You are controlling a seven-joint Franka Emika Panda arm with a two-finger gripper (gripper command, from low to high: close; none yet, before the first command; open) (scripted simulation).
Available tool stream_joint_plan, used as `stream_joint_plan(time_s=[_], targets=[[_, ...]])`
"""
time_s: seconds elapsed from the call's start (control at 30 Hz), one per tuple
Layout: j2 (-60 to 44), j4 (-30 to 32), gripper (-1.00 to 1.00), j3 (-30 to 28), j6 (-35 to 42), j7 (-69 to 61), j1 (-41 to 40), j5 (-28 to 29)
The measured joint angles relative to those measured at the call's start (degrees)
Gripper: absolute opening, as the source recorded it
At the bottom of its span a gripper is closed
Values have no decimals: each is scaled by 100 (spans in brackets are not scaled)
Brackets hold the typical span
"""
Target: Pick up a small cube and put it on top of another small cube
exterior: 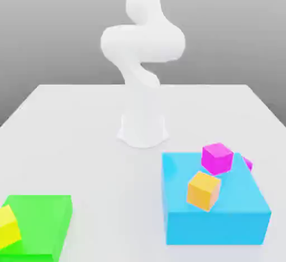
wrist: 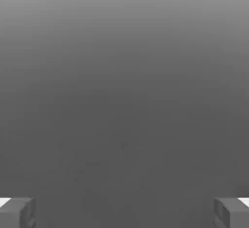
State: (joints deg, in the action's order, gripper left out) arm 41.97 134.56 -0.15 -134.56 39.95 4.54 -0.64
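Exterior view, left to right: yellow cube (exterior: 8, 226) on green block (exterior: 42, 222), arm base (exterior: 143, 129) mid-worktop (exterior: 72, 138), then orange cube (exterior: 203, 190) and pink cube (exterior: 217, 158) near each other on blue block (exterior: 215, 208). Claw (wrist: 124, 212) released, fingers spread wide, holding nothing. Risk: both cubes look tilted, so pink could slip in a later grasp or slide off the blue block.

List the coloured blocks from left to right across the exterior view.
yellow cube → green block → orange cube → magenta cube. The big blue block spans beneath the last two, so it has no single place in the order.
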Motion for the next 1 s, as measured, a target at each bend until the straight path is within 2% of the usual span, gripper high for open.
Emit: stream_joint_plan(time_s=[0.43, 0.7, 0.9, 1.0], targets=[[-2021, 1453, 0, 160, -1458, -3060, 2260, -331], [-3242, 2335, 0, 547, -2347, -4828, 3392, -410], [-4175, 2955, 0, 917, -3038, -5735, 4142, 33], [-4766, 2925, 0, 659, -3504, -5579, 4263, 447]])
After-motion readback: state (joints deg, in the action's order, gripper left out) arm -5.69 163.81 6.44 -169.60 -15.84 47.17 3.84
